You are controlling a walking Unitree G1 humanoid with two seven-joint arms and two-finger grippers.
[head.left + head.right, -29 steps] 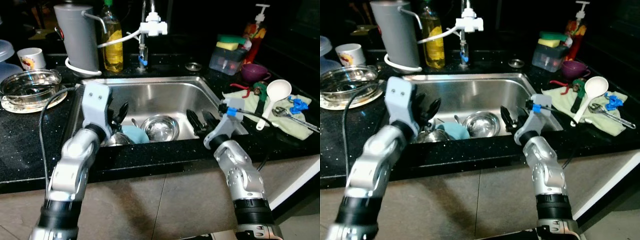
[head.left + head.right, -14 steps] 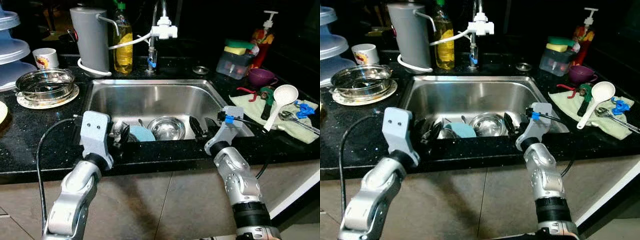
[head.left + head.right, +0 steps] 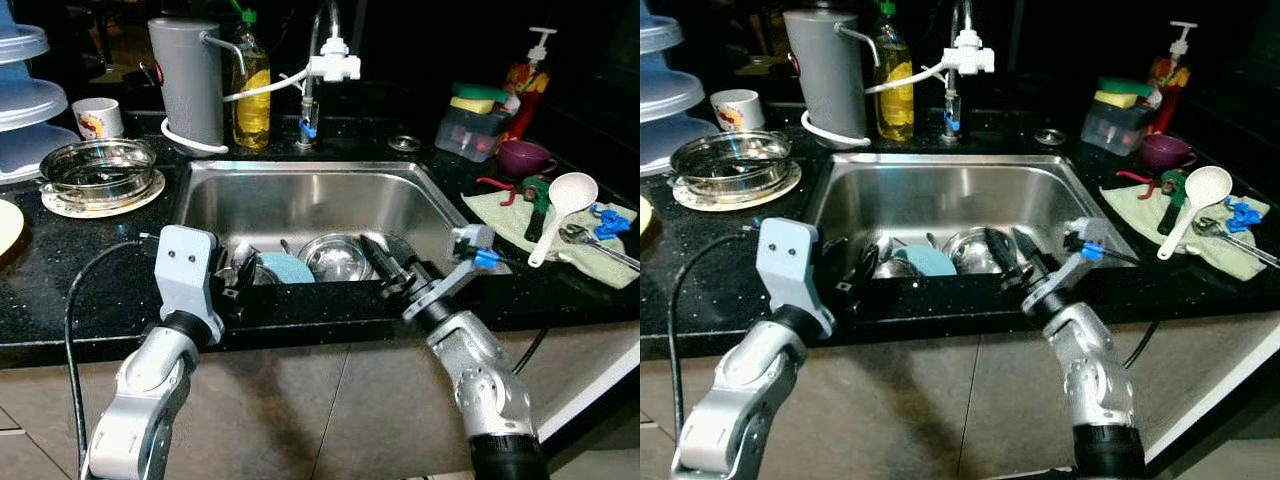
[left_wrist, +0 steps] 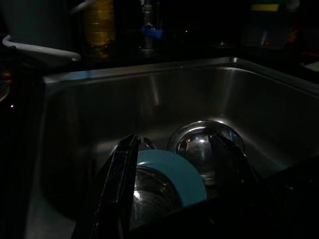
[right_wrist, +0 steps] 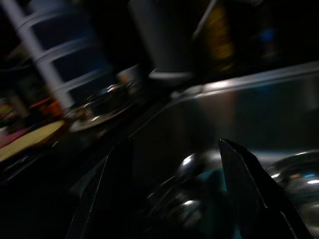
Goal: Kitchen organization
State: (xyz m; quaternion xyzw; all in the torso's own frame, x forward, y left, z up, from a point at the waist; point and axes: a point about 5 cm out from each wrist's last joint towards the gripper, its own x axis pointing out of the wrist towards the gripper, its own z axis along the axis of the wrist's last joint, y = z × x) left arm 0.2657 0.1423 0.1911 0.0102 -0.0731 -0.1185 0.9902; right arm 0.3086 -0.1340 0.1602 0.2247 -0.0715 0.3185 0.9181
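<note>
a rectangular stainless steel sink (image 3: 300,195) is set in a black speckled countertop (image 3: 70,270). at its front edge lie a round light-blue plate (image 3: 285,268) and, just beside it, a shiny steel bowl (image 3: 335,256). the left gripper (image 3: 237,280) hovers at the sink's front left corner, fingers spread apart and holding nothing. the right gripper (image 3: 385,262) reaches over the front right edge, fingers also apart and empty. a white plastic ladle (image 3: 560,200) rests on a pale green cloth (image 3: 520,215) at the countertop's right edge.

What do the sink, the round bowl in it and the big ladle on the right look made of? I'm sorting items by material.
Sink: brushed stainless steel, judging by its soft grey sheen. Round bowl: polished steel, with mirror-like reflections. Ladle: probably white plastic, matte and evenly coloured.
</note>
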